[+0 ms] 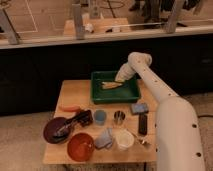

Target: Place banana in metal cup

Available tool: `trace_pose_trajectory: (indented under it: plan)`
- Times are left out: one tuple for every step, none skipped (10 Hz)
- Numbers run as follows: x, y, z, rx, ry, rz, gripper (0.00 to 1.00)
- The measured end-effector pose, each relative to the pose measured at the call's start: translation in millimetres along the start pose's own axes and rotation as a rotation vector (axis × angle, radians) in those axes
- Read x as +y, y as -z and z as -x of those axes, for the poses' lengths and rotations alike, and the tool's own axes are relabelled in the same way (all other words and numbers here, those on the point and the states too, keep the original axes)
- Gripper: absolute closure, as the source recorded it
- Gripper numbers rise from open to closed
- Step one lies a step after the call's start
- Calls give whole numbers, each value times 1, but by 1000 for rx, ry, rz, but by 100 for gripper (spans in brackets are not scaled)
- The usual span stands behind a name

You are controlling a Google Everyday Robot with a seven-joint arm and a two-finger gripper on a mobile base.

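The banana (pixel 111 85) is pale yellow-tan and lies in the green tray (pixel 115 93) at the back of the wooden table. My gripper (pixel 120 78) is over the tray at the banana's right end, at the tip of the white arm that reaches in from the lower right. The metal cup (pixel 119 117) is a small shiny steel cylinder standing upright in the middle of the table, in front of the tray.
A light blue cup (pixel 100 117) stands left of the metal cup, and a white cup (pixel 124 139) in front of it. An orange carrot-like thing (pixel 70 107), a dark red bowl (pixel 56 130), an orange bowl (pixel 80 146), a blue sponge (pixel 139 108) and a black bar (pixel 142 124) also lie on the table.
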Motion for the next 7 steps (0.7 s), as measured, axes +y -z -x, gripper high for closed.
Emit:
trace_pose_trajectory:
  plan:
    - [1, -1, 0, 0, 2, 2, 98]
    - [1, -2, 4, -2, 7, 4, 98]
    - [1, -3, 4, -3, 8, 4, 98]
    - [1, -2, 3, -5, 13, 5, 98]
    - [1, -3, 2, -11, 37, 12, 98]
    - [4, -10, 2, -19, 72, 25, 98]
    - [8, -16, 4, -26, 105, 37, 98]
